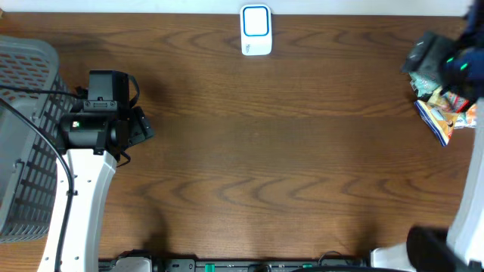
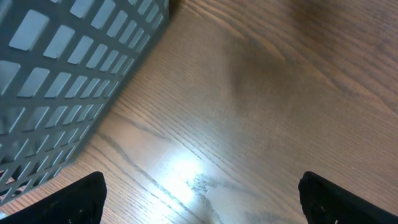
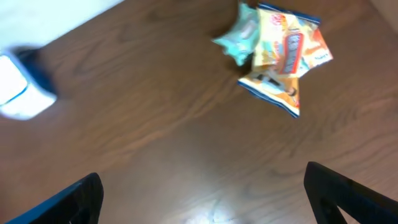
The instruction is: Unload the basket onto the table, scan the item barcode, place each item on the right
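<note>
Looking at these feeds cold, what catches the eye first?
The bright snack packets lie in a loose heap near the right edge of the table. A white-and-blue scanner stands at the middle of the far edge, and a grey mesh basket sits at the left. The left gripper and right gripper are both open and empty.

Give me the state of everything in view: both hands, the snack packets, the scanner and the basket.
Left hand: open, empty, over bare table beside the basket.
Right hand: open, empty, above the table, apart from the snack packets.
Snack packets: piled together on the table, not gripped.
Scanner: at the table's far edge, untouched.
Basket: at the table's left end; contents cannot be told.
</note>
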Action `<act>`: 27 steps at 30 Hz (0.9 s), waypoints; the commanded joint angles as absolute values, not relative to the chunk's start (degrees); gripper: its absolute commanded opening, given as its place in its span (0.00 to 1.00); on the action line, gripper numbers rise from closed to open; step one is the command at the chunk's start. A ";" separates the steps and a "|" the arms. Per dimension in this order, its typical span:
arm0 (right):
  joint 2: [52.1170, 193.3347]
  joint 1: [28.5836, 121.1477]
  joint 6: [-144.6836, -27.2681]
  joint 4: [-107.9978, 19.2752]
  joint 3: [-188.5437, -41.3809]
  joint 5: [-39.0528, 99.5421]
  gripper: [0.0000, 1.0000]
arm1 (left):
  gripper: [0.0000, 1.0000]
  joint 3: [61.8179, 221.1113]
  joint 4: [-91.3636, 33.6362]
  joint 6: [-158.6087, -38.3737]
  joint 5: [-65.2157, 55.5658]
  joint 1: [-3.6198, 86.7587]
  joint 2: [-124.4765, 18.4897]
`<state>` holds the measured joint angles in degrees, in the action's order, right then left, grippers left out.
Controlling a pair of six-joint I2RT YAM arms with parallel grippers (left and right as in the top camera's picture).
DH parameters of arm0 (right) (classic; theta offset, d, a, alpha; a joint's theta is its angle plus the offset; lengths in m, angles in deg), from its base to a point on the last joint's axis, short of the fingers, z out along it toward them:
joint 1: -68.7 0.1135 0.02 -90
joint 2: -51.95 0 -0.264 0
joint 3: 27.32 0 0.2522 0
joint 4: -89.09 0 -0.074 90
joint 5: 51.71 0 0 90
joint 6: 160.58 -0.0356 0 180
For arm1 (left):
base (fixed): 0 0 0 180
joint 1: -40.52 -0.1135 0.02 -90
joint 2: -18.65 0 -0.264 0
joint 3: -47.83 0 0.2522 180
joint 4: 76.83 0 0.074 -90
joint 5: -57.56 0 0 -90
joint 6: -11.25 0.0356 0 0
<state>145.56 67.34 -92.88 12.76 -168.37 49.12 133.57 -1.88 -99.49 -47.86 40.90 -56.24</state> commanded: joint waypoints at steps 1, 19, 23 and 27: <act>139.74 74.42 -90.59 11.04 -161.38 53.25 0.98 | 0.98 133.71 -1.71 -99.14 -49.02 40.68 -56.28; 113.38 83.38 -87.27 3.63 -123.54 34.45 0.99 | 0.98 133.71 -1.71 -99.14 -49.04 40.68 -56.28; 113.54 83.38 -87.24 3.63 -123.52 32.70 0.99 | 0.98 133.71 -1.71 -99.14 -49.02 40.68 -56.28; 113.54 83.38 -87.24 3.63 -123.52 32.75 0.99 | 0.98 133.71 -1.71 -99.16 -49.02 40.68 -56.28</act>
<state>113.45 83.09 -87.92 3.67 -123.83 34.82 133.55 -1.90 -99.49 -47.86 40.90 -56.24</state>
